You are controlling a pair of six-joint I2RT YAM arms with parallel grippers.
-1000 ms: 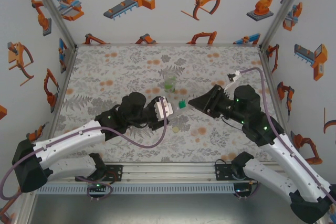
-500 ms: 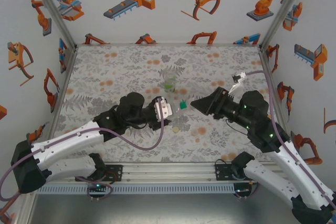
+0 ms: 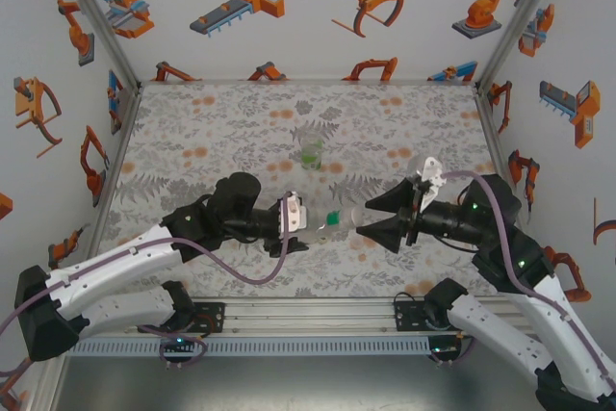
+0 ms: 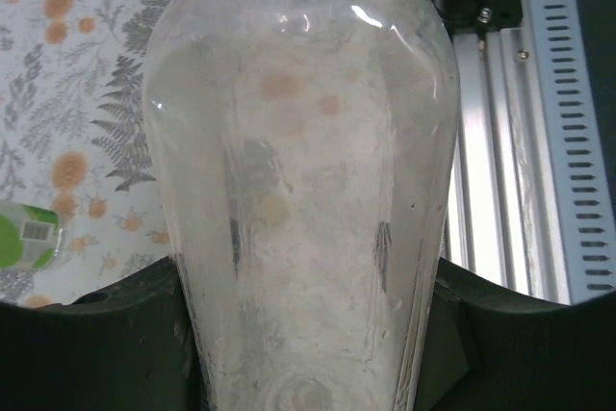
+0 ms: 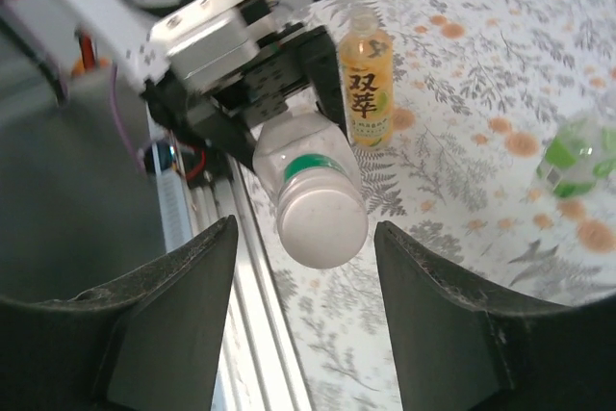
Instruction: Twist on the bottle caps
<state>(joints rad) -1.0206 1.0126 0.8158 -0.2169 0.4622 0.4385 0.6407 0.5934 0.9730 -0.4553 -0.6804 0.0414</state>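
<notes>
Right wrist view: a smooth, clear, slim bottle, with a round white cap on its mouth, lies level, clamped at its base by the left gripper. The right gripper is spread wide, jaws flanking the cap with free gaps on both sides.

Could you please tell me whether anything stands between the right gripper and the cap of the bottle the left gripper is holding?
Nothing visible does. The left gripper holds the clear bottle sideways, its white cap facing the open right gripper with only air between. The amber bottle stands farther back.
</notes>
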